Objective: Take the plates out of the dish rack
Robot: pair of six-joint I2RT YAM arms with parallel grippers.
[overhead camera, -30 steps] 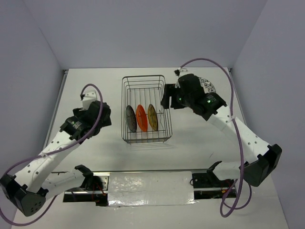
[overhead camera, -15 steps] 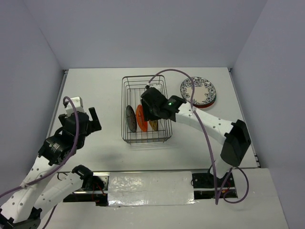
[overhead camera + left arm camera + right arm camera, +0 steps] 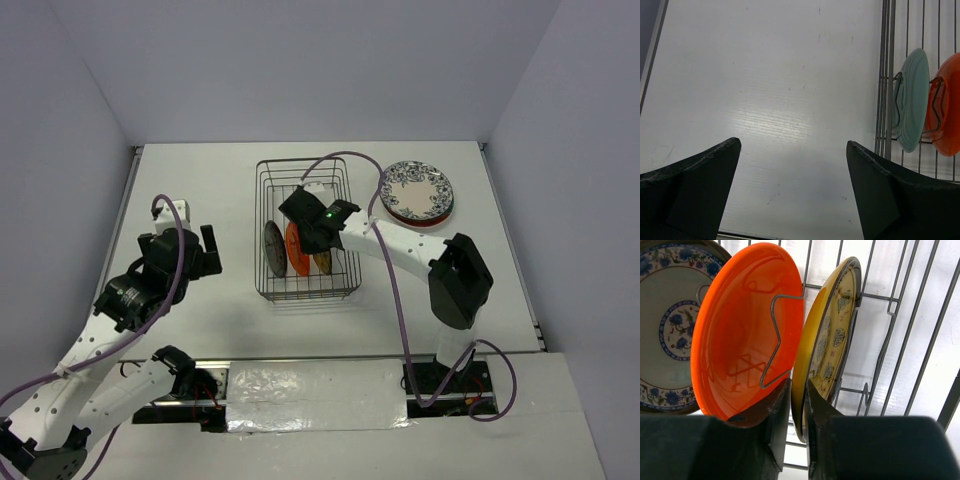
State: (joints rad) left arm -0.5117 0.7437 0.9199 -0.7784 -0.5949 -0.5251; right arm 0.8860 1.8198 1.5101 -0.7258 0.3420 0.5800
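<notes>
My right hand (image 3: 799,415) is down inside the rack (image 3: 258,230). Its two fingers (image 3: 775,415) are drawn in to a narrow slot, one on each face of the yellow plate (image 3: 827,350) at its lower rim. I read that as a pinch on the rim, though I can't tell how firm it is. I chose the rim because the plate stands on edge between the wire prongs (image 3: 772,315), so the edge is the only part I can straddle. The yellow plate is also the outermost on my side, with open wire beyond it, so one finger has room there. The other finger has to slip into the tight gap beside the orange plate (image 3: 745,340), which leans just next to it.

The orange plate and a blue-patterned plate (image 3: 665,330) stand upright in their own slots further along. Both are untouched.

A floral plate (image 3: 415,192) lies flat on the desk (image 3: 200,180) to the right of the rack, on top of what looks like a red-rimmed one. I judge that stack is where this plate should go.

My left hand (image 3: 792,144) is spread as wide as it goes and holds nothing. It hangs over bare desk to the left of the rack, out of the way.
</notes>
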